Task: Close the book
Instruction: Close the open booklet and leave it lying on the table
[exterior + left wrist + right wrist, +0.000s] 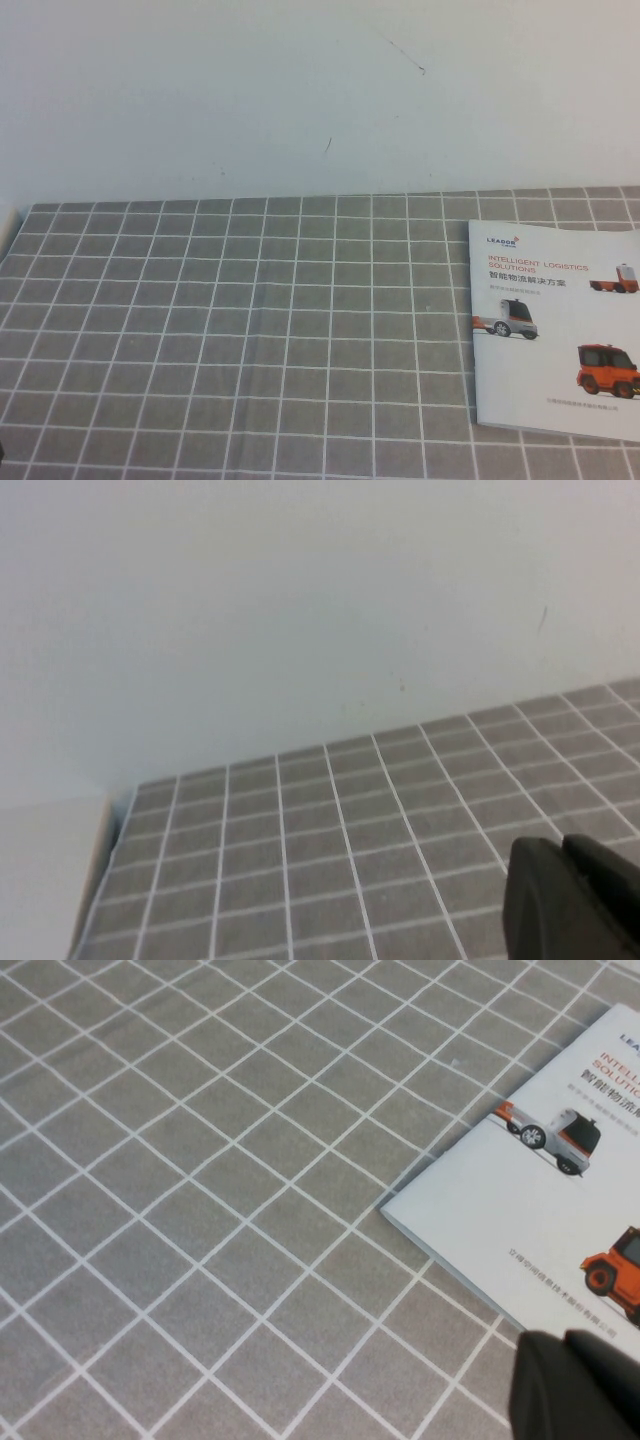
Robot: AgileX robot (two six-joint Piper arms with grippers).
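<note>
Neither claw shows in the high view. We see only the book, flat and cover up on the grey checked cloth at the robot's right, its outer side cut off by the frame. To us it looks already closed, spine toward the table's middle.

From the left wrist, the left claw is a dark shape above the cloth near the pale wall. No book is in sight there, and we cannot tell whether this claw is spread or pressed together.

From the right wrist, the right claw hangs just beside the book's near corner. We cannot tell its state either.

Our worry is a needless closing move. A claw dragged across the thin cover could catch its free edge and lift it open. It could also slide the book rightward off the table, or ruck the cloth beneath it.
</note>
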